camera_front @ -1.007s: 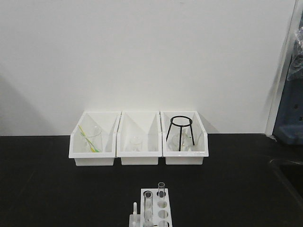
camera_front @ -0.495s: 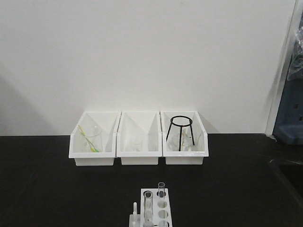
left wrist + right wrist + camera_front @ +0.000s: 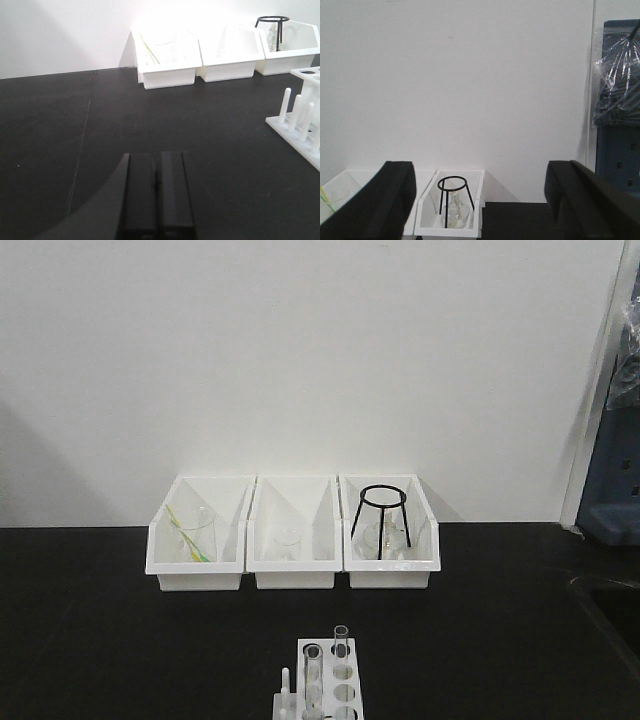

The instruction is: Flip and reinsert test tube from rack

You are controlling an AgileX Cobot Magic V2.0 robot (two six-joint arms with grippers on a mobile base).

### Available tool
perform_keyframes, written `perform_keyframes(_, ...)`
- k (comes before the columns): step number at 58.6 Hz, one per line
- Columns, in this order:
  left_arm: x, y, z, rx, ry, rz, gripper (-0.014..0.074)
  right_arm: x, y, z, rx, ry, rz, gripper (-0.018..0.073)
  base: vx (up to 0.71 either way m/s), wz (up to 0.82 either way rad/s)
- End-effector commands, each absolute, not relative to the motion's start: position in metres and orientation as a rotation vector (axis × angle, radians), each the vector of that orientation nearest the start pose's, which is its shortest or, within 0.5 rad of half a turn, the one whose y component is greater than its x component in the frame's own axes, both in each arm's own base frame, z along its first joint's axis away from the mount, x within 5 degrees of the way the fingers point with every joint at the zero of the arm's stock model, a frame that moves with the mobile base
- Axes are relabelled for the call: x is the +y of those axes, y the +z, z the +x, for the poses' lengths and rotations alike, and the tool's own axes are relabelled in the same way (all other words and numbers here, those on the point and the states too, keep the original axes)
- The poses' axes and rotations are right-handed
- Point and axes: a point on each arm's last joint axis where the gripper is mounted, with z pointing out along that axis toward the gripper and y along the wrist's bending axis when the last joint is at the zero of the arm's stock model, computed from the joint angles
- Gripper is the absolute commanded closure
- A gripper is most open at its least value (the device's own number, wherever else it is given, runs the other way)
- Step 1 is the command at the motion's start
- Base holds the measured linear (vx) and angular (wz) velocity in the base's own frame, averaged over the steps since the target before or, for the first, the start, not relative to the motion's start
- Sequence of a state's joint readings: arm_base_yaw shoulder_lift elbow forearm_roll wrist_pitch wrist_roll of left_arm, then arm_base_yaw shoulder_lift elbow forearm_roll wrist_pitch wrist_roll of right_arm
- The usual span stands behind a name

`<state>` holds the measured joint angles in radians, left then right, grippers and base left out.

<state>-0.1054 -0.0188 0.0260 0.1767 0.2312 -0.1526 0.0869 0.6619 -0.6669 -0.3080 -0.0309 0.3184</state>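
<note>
The white rack (image 3: 330, 685) sits on the black table at the bottom centre of the front view, with short pegs (image 3: 285, 685) on its left side. Two clear test tubes stand upright in it, one (image 3: 313, 670) nearer and one (image 3: 341, 640) farther back. In the left wrist view the rack (image 3: 300, 125) is at the right edge, well apart from my left gripper (image 3: 157, 157), which is shut with nothing in it, low over the table. My right gripper (image 3: 479, 195) is open and empty, raised and facing the wall. Neither gripper shows in the front view.
Three white open-front bins stand in a row against the wall: the left bin (image 3: 197, 555) holds a beaker with a green-yellow stick, the middle bin (image 3: 293, 558) a small glass, the right bin (image 3: 390, 562) a flask under a black wire stand. A dark cabinet (image 3: 615, 490) is at right.
</note>
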Motion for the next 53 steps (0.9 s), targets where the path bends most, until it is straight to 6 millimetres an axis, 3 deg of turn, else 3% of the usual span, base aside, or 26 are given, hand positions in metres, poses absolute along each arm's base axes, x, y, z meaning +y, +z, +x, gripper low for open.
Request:
perform_keyframes(1, -0.003, 0.194, 0.055, 1.627, -0.053, 0.074, 0.0602, 0.016, 0.393, 0.141, 1.358, 0.082, -0.107, -0.0021, 0.0, 0.0)
perform_keyframes(6, -0.003, 0.194, 0.055, 1.627, -0.053, 0.074, 0.0602, 0.019, 0.374, 0.146, 1.395, 0.097, -0.13, 0.0001, 0.0, 0.0)
perform_keyframes(12, -0.003, 0.194, 0.055, 1.627, -0.053, 0.074, 0.0602, 0.031, 0.339, 0.148, 1.449, 0.171, -0.2, 0.0028, 0.0, 0.0)
perform_keyframes(19, -0.003, 0.194, 0.055, 1.627, -0.053, 0.074, 0.0602, 0.054, 0.296, 0.149, 1.517, 0.3, -0.324, 0.0044, 0.0, 0.0)
perform_keyframes(25, -0.003, 0.194, 0.055, 1.627, -0.053, 0.074, 0.0602, 0.077, 0.271, 0.153, 1.544, 0.399, -0.453, 0.0044, 0.0, 0.0)
perform_keyframes(37, -0.003, 0.194, 0.055, 1.627, -0.053, 0.074, 0.0602, 0.119, 0.25, 0.176, 1.511, 0.542, -0.604, 0.0044, 0.0, 0.0)
perform_keyframes(53, -0.003, 0.194, 0.055, 1.627, -0.053, 0.074, 0.0602, 0.152, 0.232, 0.22, 1.495, 0.624, -0.68, 0.0047, 0.0, 0.0)
